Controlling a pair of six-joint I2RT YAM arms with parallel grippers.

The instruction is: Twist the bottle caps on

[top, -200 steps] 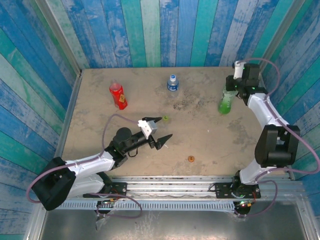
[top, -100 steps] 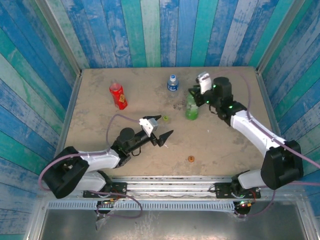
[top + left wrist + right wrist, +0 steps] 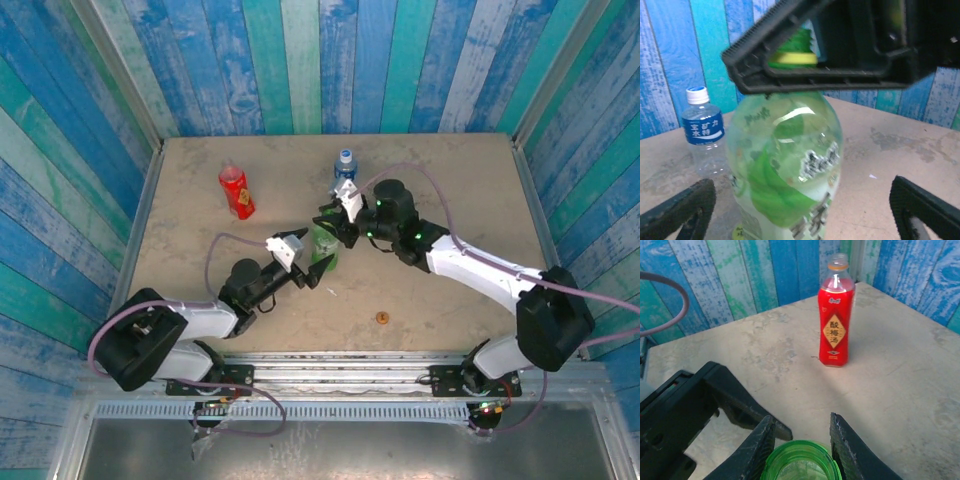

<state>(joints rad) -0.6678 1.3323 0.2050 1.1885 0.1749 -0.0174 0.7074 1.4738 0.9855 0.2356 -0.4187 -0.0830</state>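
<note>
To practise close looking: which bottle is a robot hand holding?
The green bottle, its neck in the right hand; the red bottle and clear bottle stand free.

**Crowded centre, open flanks**

You have little room at the centre of the desk [image 3: 450,180]. The green bottle [image 3: 323,243] stands between the spread fingers of your left tool [image 3: 800,200]. Your right tool [image 3: 801,435] is clamped on its neck, and that arm slants across the right half of the desk. The clear bottle [image 3: 344,166] stands near, behind this knot, in the way of a straight reach to the back. The red bottle [image 3: 237,192] stands well apart at the back left. The orange cap [image 3: 381,318] lies near the front edge with bare desk around it. Plank walls [image 3: 300,60] close the back and both sides.
</note>
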